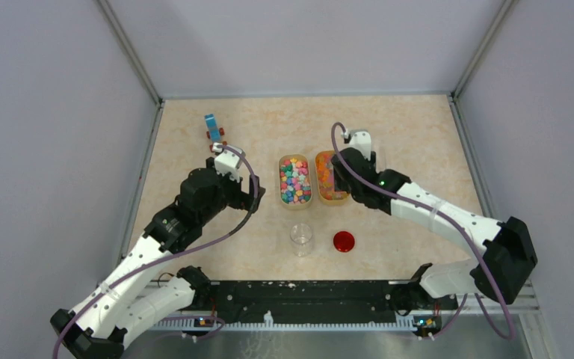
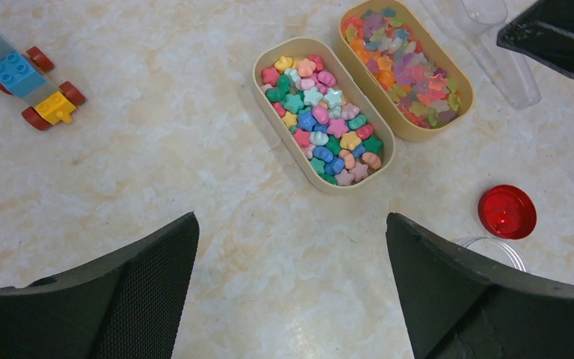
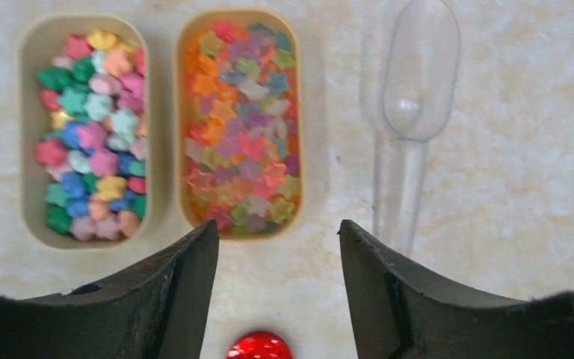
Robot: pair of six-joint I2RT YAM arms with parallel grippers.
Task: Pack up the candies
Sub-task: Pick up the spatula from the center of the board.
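While the left gripper (image 2: 291, 224) and right gripper (image 3: 276, 228) both hang open and empty, the candies (image 3: 239, 127) fill 2 trays (image 3: 24, 134) mid-table, left of the scoop (image 3: 418, 82). The right gripper should, I judge, shift right, straddle the handle (image 3: 397, 187) squarely and close gently, since clear plastic slips.

Candies (image 3: 93, 134) in two side-by-side tubs (image 3: 28, 149), scoop (image 3: 417, 82) right, lid (image 2: 506, 211) nearer

A lab test cell: grey walls (image 1: 45, 112) and aluminium framing (image 1: 128, 51) enclose the tabletop (image 1: 403, 134).
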